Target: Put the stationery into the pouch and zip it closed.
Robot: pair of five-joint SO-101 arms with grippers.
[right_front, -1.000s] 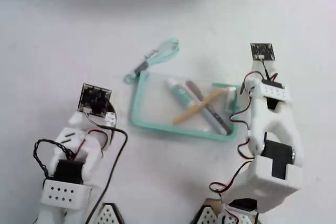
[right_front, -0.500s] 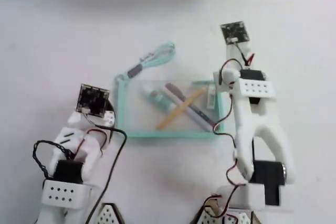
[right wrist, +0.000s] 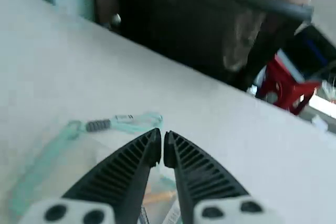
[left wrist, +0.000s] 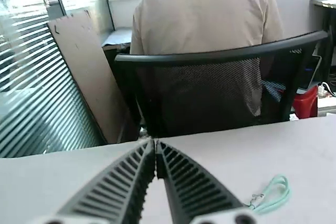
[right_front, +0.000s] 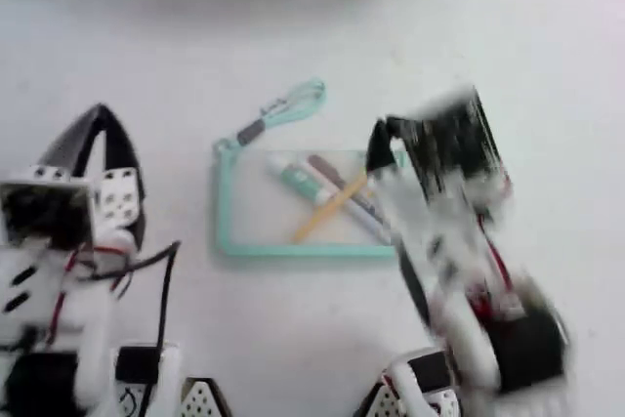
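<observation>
Two arms on my screen, and one pouch between them. The pouch [right_front: 227,231] lies flat on the white table [right_front: 146,46], roughly mid-table. It is clear-faced with a mint-green border.

Through the clear face I count four pieces of stationery. There is a white-and-green tube [right_front: 291,177], a dark pen [right_front: 344,189] just beside it, a yellow pencil [right_front: 322,214] slanting across the pen, and a small white eraser at the right end. All four sit inside the green border. From up here I cannot tell whether the zip is drawn across or not. The green wrist strap [right_front: 293,104] runs off the pouch's far left corner, with its loop resting on the table.

Left gripper [left wrist: 156,148]: the ribbed fingers are pressed together with nothing between them. They point out over bare table towards the far edge. In the high view this arm stands at the left side of the table, well apart from the pouch.

Right gripper [right wrist: 162,139]: the fingertips are all but touching, with only a sliver of a gap, and they hold nothing. It hangs over the pouch. Past the fingers its own camera shows the strap and a stretch of the green border. In the high view the right arm is blurred and overlaps the pouch's right end.
</observation>
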